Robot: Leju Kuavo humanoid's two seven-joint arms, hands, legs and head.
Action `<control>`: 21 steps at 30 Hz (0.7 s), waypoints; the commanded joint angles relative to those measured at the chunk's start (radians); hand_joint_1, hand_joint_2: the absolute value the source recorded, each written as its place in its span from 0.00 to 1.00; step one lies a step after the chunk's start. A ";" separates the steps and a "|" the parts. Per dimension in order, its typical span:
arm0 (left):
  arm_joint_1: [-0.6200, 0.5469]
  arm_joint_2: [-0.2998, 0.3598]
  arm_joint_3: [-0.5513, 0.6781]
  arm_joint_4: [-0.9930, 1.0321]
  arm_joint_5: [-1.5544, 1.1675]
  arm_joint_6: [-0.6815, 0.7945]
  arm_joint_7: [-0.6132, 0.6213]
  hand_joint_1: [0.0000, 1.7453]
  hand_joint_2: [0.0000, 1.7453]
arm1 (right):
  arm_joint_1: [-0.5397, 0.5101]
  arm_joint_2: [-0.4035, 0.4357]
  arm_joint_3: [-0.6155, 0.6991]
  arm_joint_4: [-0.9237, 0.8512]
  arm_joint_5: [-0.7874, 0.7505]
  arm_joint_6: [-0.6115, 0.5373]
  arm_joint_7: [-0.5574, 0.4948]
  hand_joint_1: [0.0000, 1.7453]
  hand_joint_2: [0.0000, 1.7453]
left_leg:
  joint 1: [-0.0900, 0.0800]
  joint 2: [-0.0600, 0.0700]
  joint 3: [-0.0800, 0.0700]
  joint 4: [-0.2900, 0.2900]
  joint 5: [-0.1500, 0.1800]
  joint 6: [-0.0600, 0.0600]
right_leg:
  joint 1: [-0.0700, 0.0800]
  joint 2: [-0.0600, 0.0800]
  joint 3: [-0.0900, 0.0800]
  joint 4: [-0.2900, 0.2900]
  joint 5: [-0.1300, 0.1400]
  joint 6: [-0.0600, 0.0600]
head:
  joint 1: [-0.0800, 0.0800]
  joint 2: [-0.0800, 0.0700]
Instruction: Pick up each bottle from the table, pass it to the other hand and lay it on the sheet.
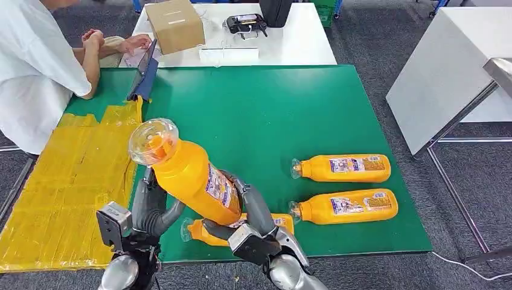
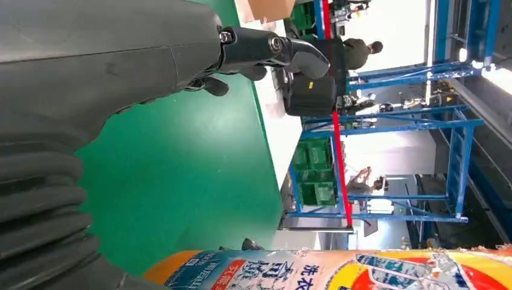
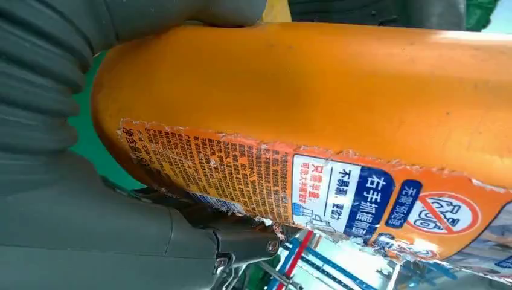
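A green surface [image 1: 259, 115] is seen from the head view, with a yellow sheet [image 1: 66, 181] spread along its left side. Two orange bottles are laid on their sides at the right of the surface, one farther [image 1: 343, 168] and one nearer [image 1: 345, 206], their clear caps turned toward the middle. A third lying bottle [image 1: 202, 231] is seen at the near edge, largely hidden behind the raised bottle and the right robot hand. At the far left a person in a white shirt [image 1: 30, 72] is seated with forearms rested on the surface, just beyond the sheet. Past the green surface a white table [image 1: 302, 42] is set, on which a cardboard box [image 1: 175, 24] and a dark device [image 1: 244, 23] are placed. A tablet-like object [image 1: 144, 71] is propped at the far edge of the surface beside the person.

A raised bottle [image 1: 190, 175] is held tilted above the near edge of the surface, its clear cap uppermost and pointed toward the sheet. Its lower body is gripped by the right robot hand [image 1: 247, 208], whose fingers are wrapped around the labelled part. The left robot hand [image 1: 154, 208] is placed just beside the bottle, below its shoulder; whether the bottle is touched by it cannot be told. In the left wrist view its fingers [image 2: 265, 51] are seen apart, with nothing between them.
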 commanded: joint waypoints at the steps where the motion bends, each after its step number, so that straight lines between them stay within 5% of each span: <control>1: -0.035 0.030 -0.057 -0.010 0.011 -0.021 -0.008 0.00 1.00 | -0.058 -0.028 0.085 0.127 0.008 0.013 0.015 1.00 1.00 | 0.001 -0.002 0.003 -0.001 -0.001 -0.001 | 0.000 0.002 0.004 -0.001 -0.001 -0.001 | 0.000 0.000; 7: 0.009 0.052 -0.091 -0.084 0.044 -0.058 -0.041 0.00 1.00 | -0.044 -0.010 -0.014 0.220 -0.024 -0.010 0.025 1.00 1.00 | 0.002 -0.002 0.006 -0.001 -0.003 -0.001 | 0.001 0.004 0.007 -0.002 -0.002 -0.002 | 0.000 0.000; 21: 0.027 0.040 -0.076 -0.042 0.045 -0.049 -0.041 0.00 1.00 | 0.049 -0.050 -0.236 -0.041 -0.078 -0.119 0.018 1.00 1.00 | 0.001 -0.004 0.005 0.000 -0.003 -0.002 | 0.000 0.002 0.006 0.000 -0.003 -0.002 | 0.000 0.000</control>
